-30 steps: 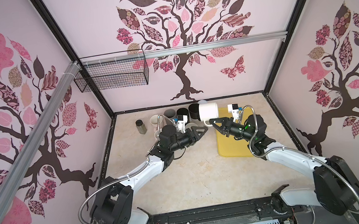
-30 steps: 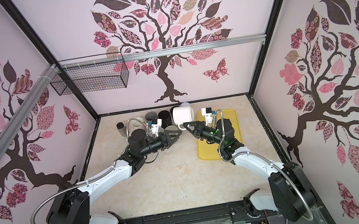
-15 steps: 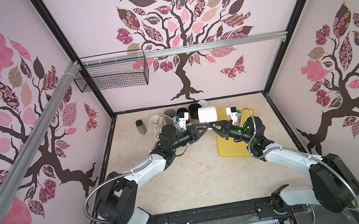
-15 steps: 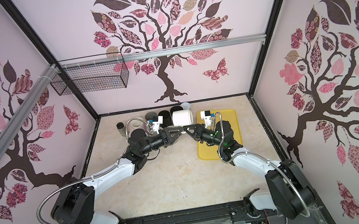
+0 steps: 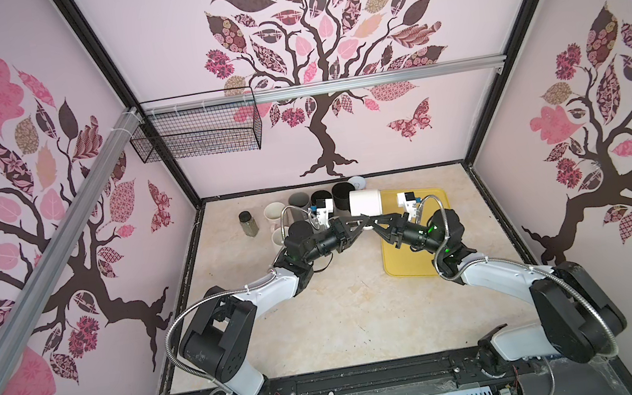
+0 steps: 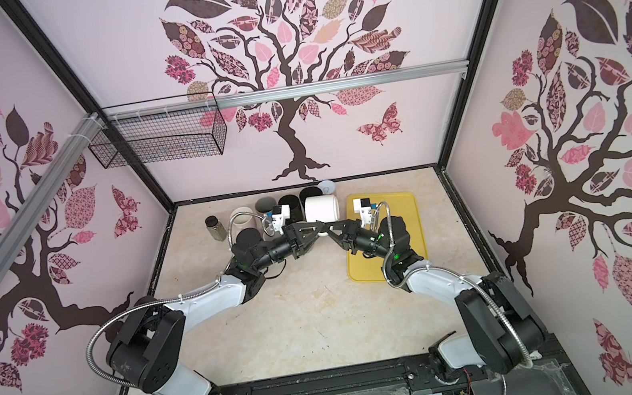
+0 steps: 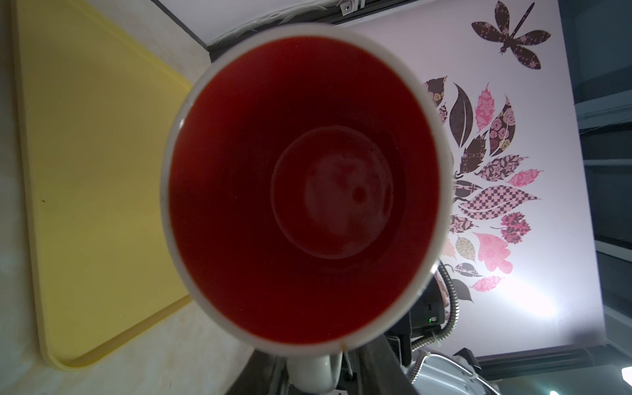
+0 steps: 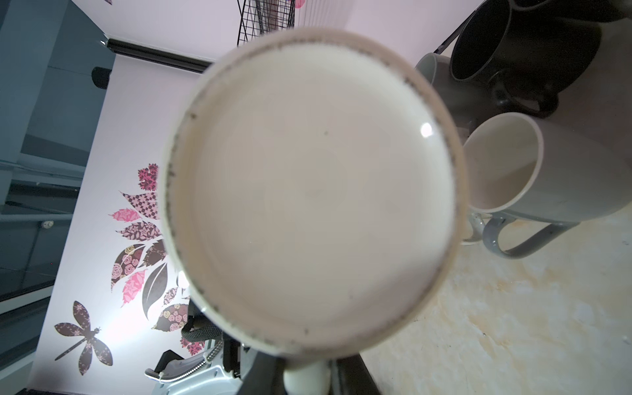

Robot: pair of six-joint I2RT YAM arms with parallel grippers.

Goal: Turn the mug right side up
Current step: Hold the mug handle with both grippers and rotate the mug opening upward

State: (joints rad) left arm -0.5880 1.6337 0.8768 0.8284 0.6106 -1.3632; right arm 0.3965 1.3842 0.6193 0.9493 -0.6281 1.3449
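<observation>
A white mug [image 5: 365, 202] [image 6: 321, 208] with a red inside hangs on its side above the table, between both arms. In the left wrist view its open mouth [image 7: 304, 184] faces the camera. In the right wrist view I see its pale base [image 8: 311, 184]. My right gripper [image 5: 373, 223] [image 8: 307, 376] is shut on the mug's handle [image 8: 306, 379] from the right. My left gripper [image 5: 365, 223] [image 7: 314, 372] reaches in from the left. Its jaws stand narrow around the same handle [image 7: 313, 374], with a thin gap on one side.
A yellow tray [image 5: 432, 199] [image 7: 95, 171] lies under the right arm. Several black, grey and cream mugs [image 5: 343, 194] [image 8: 506, 164] crowd the back edge, with a small jar [image 5: 247, 223] to their left. A wire basket [image 5: 196, 131] hangs on the back wall.
The left gripper has moved in to the mug's handle and its jaws have narrowed. The right gripper has kept the mug on its side, still shut on it.
</observation>
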